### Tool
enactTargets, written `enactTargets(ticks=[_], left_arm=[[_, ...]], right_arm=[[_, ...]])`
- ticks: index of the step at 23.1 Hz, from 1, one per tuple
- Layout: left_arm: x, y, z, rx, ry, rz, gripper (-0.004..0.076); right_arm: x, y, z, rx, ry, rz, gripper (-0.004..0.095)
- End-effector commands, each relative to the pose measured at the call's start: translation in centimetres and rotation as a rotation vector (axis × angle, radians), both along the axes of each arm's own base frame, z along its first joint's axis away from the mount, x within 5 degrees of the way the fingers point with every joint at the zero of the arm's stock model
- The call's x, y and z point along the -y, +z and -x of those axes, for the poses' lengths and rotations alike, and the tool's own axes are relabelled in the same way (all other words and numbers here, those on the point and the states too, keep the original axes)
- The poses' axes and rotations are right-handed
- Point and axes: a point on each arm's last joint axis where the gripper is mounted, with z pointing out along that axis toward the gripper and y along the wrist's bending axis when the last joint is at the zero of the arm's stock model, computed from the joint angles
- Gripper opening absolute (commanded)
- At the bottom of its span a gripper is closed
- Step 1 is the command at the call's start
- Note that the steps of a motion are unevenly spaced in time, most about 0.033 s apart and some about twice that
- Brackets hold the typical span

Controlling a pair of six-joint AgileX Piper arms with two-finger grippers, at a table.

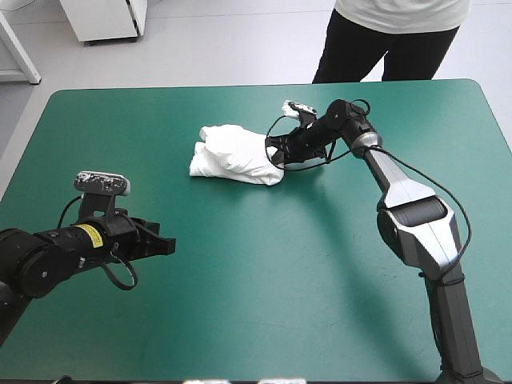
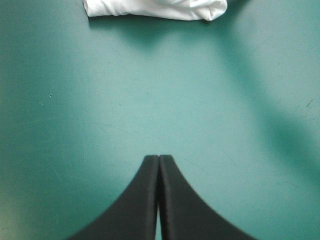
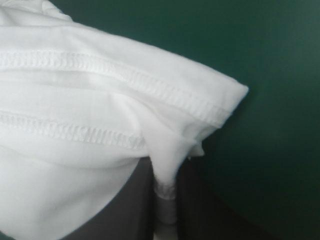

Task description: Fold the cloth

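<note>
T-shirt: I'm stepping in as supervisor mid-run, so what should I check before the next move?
1. Right gripper shut on the T-shirt, at its hemmed edge: ok.
2. T-shirt lies as a bundle on the teal-green cover: ok.
3. Left gripper shut, apart from the T-shirt: ok.
4. Bundle well inside the cover's edges: ok.
5. Layers underneath folded evenly: cannot tell.

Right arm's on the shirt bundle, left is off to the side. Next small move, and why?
Probably keep the right gripper shut and move it to the right with the T-shirt. It is shut on a fold of the T-shirt, which lies as a compact bundle on the teal-green cover; the left gripper is shut, well clear of it.
</note>
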Motion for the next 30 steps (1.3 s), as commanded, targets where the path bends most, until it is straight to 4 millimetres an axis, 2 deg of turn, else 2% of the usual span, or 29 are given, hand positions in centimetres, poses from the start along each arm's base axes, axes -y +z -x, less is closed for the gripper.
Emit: enactTargets(ticks=[1, 3, 5, 8, 9, 10, 12, 13, 14, 15, 16, 18, 25, 27, 30], left_arm=[[0.1, 1.2, 0.0, 0.057, 0.005, 0.054, -0.0010], [0.1, 1.0, 0.2, 0.030, 0.002, 0.053, -0.0010], [0.2, 0.9, 0.3, 0.010, -0.001, 0.058, -0.0010], [0.4, 1.0, 0.4, -0.006, -0.008, 0.089, -0.0010], [0.5, 1.0, 0.5, -0.010, -0.011, 0.102, -0.0010], [0.6, 1.0, 0.5, -0.011, -0.012, 0.108, -0.0010], [0.6, 1.1, 0.5, -0.008, -0.012, 0.117, -0.0010], [0.6, 1.1, 0.5, -0.008, -0.012, 0.117, -0.0010], [0.6, 1.1, 0.5, -0.008, -0.012, 0.117, -0.0010], [0.6, 1.1, 0.5, -0.008, -0.012, 0.117, -0.0010], [0.6, 1.1, 0.5, -0.009, -0.013, 0.118, -0.0010], [0.6, 1.1, 0.5, -0.009, -0.013, 0.118, -0.0010], [0.6, 1.1, 0.5, -0.009, -0.013, 0.118, -0.0010], [0.6, 1.1, 0.5, -0.008, -0.015, 0.117, -0.0010], [0.6, 1.1, 0.4, -0.001, -0.021, 0.110, -0.0010]], right_arm=[[1.1, 5.0, 0.5, 0.140, -0.014, 0.084, -0.0012], [2.7, 6.1, 0.6, 0.183, -0.057, 0.232, -0.0017], [4.9, 7.7, 0.6, 0.247, -0.150, 0.257, -0.0017], [8.3, 7.6, 2.5, 0.285, -0.223, 0.310, -0.0017], [10.2, 6.5, 4.3, 0.276, -0.244, 0.338, -0.0017], [11.3, 6.2, 5.0, 0.280, -0.262, 0.347, -0.0017], [16.3, 5.6, 9.1, 0.284, -0.370, 0.378, -0.0017], [17.7, 5.3, 10.2, 0.274, -0.394, 0.392, -0.0017], [20.3, 4.7, 12.1, 0.241, -0.446, 0.420, -0.0017], [21.6, 4.7, 13.0, 0.232, -0.472, 0.433, -0.0017], [24.1, 4.7, 14.7, 0.220, -0.516, 0.459, -0.0017], [27.0, 4.8, 17.0, 0.210, -0.574, 0.492, -0.0017], [32.2, 3.4, 22.4, 0.127, -0.746, 0.535, -0.0017], [33.0, 3.1, 23.5, 0.127, -0.798, 0.537, -0.0017], [33.3, 3.3, 23.9, 0.134, -0.797, 0.559, -0.0017]])
